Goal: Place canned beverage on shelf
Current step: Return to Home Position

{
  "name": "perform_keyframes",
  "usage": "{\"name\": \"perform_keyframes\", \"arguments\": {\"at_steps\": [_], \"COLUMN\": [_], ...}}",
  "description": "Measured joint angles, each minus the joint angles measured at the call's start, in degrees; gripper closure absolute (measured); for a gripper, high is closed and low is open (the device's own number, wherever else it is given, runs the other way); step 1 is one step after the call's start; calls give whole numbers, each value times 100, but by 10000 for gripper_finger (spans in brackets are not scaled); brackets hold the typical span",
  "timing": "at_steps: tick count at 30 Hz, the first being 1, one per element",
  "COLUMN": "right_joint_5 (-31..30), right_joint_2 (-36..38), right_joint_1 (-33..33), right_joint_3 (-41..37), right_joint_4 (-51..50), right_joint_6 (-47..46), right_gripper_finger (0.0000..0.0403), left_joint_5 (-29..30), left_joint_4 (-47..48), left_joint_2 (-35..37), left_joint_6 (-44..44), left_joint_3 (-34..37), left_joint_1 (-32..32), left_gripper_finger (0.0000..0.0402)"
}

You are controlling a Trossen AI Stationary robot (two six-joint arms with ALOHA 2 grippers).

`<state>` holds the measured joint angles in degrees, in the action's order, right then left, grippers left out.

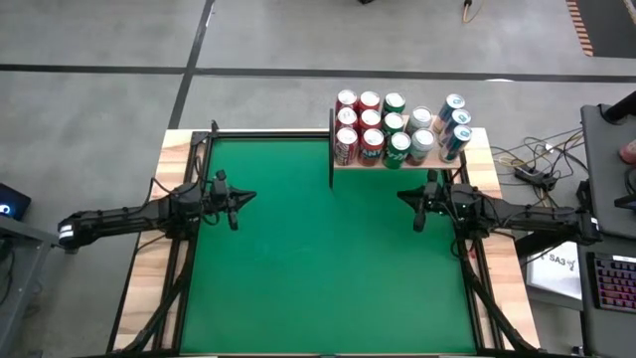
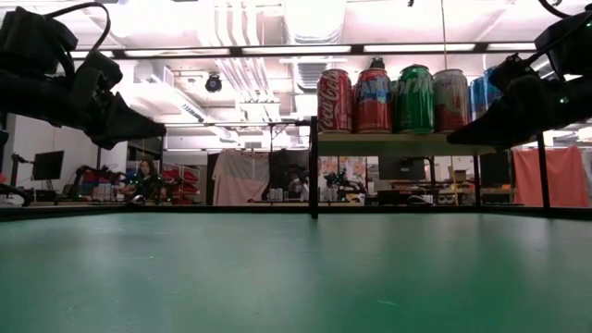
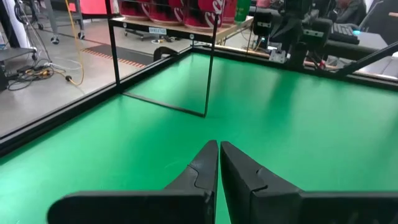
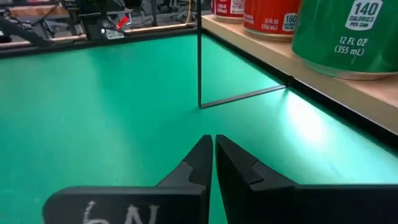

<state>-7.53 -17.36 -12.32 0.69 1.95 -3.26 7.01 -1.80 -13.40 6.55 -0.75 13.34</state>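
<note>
Left gripper (image 1: 248, 196) and right gripper (image 1: 401, 195) hover closed, cans (image 1: 396, 124) lining the shelf (image 1: 478, 149).

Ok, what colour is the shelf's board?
Light wood; the shelf shows best in the right wrist view.

Ahead of the right gripper (image 4: 213, 139), the green can (image 4: 348, 31) and the red cans (image 4: 267, 14) beside it were cut off by the top edge. The shelf (image 4: 323, 81) ran out of frame. In the low view that gripper hid most of the blue cans (image 2: 479, 97). Far beyond the left gripper (image 3: 219, 145), the red cans showed only their lower parts. From above, the cans were too small for their print to be read.
</note>
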Motion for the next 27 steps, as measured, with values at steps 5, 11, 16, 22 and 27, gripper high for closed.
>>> {"name": "perform_keyframes", "arguments": {"at_steps": [5,11,16,22,27], "right_joint_5": [2,-4,0,12,845], "right_joint_2": [-1,141,293,342,691], "right_joint_1": [2,157,157,157,184], "right_joint_3": [0,0,0,0,0], "right_joint_4": [0,7,7,21,-4], "right_joint_6": [-92,-244,-475,-1529,-635], "right_gripper_finger": [390,390,390,390,390], "left_joint_5": [2,2,2,2,2], "left_joint_4": [-16,-27,-41,-55,-60], "left_joint_2": [-45,-93,-119,-119,-125], "left_joint_6": [0,0,0,0,-1], "left_joint_3": [0,2,2,4,4], "left_joint_1": [-1,0,-1,0,0], "left_gripper_finger": [400,400,400,400,400]}}
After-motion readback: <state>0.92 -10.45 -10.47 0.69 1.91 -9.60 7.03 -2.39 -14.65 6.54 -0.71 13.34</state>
